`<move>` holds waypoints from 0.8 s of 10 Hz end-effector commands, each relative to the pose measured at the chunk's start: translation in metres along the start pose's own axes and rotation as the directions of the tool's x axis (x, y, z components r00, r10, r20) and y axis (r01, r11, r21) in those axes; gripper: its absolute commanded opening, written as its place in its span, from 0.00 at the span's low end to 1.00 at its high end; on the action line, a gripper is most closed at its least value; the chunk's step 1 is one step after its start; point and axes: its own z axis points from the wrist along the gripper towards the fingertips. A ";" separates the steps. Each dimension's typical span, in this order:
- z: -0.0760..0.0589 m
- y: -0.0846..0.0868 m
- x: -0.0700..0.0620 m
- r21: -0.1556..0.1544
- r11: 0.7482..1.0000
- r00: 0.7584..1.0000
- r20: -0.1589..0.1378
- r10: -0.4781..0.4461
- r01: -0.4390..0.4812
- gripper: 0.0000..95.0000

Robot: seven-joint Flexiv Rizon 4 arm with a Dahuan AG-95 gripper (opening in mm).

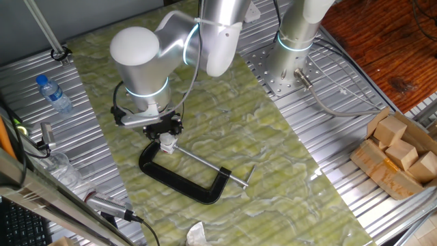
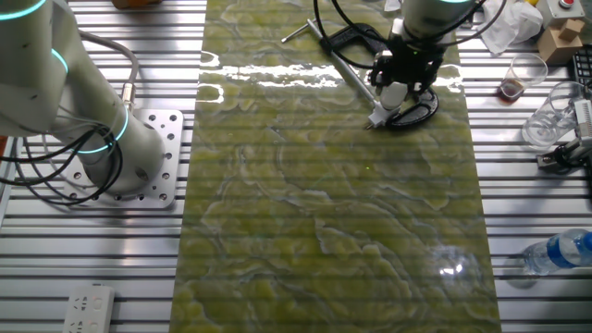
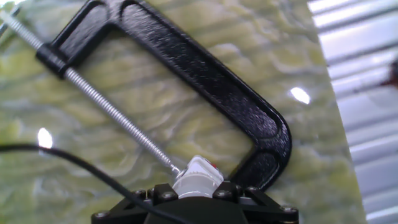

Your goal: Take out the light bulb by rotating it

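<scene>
The light bulb (image 3: 190, 185) is a small frosted white globe at the bottom of the hand view. It sits in a boxy white socket fitting (image 3: 203, 168) with a red spot. The fitting is pinched between the screw tip (image 3: 118, 118) and the jaw of a black C-clamp (image 3: 205, 74) lying flat on the green mat. My gripper (image 3: 193, 190) is shut on the bulb, with a black finger block on each side of it. In the fixed views the gripper (image 1: 164, 134) (image 2: 404, 76) stands over the clamp (image 1: 179, 175) (image 2: 418, 113), with the white bulb (image 2: 394, 93) just below the fingers.
A second arm's base (image 1: 290, 65) is bolted at the mat's far edge. A plastic bottle (image 1: 54, 92) lies on the left, a box of wooden blocks (image 1: 399, 154) stands on the right, and a white paper scrap (image 1: 197, 236) lies near the front. Plastic cups (image 2: 555, 116) stand beside the mat.
</scene>
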 end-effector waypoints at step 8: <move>0.000 0.000 0.000 0.005 0.996 0.996 -0.002 -0.091 0.091 0.60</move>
